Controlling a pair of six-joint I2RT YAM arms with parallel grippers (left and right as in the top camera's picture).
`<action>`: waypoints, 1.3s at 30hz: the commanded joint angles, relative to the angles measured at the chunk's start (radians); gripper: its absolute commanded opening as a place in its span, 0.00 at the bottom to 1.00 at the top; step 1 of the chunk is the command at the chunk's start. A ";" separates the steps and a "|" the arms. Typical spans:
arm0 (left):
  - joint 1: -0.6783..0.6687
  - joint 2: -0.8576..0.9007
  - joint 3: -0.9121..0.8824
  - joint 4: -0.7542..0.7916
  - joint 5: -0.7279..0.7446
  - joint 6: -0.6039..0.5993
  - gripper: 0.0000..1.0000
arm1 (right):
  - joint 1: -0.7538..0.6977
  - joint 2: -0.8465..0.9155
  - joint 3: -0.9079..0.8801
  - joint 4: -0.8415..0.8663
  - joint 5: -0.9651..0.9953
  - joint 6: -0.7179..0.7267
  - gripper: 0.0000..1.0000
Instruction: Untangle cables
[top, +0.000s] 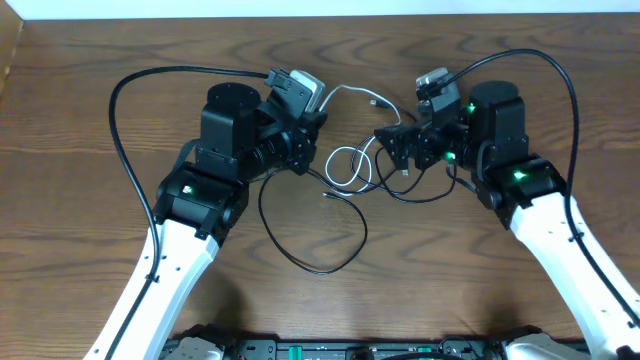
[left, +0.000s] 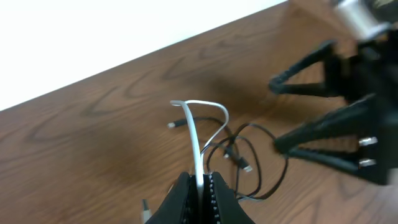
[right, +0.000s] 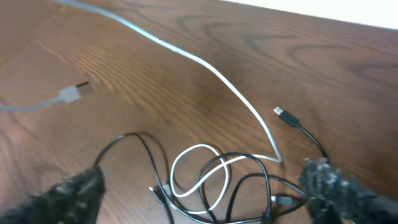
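Our left gripper (left: 200, 182) is clamped on the white cable (left: 194, 134), which rises from the jaws and loops back toward the tangle; our right gripper (right: 199, 190) stands wide, holding nothing, straddling the black cables (right: 134, 134) knotted with a white loop at mid-table (top: 90, 120); we judge the step is taking hold of the raised white cable with the right gripper; pull slowly and low; watch the pale plug (right: 74, 92), which may snag.
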 joint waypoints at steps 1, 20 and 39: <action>0.004 -0.026 0.010 0.025 0.097 -0.026 0.08 | -0.004 0.065 0.001 0.028 0.018 -0.038 0.99; 0.004 -0.127 0.010 0.010 0.154 -0.087 0.08 | 0.003 0.341 0.001 0.336 0.010 0.069 0.01; 0.004 -0.048 0.010 -0.279 -0.226 -0.095 0.08 | -0.060 0.158 0.155 -0.154 0.079 0.124 0.01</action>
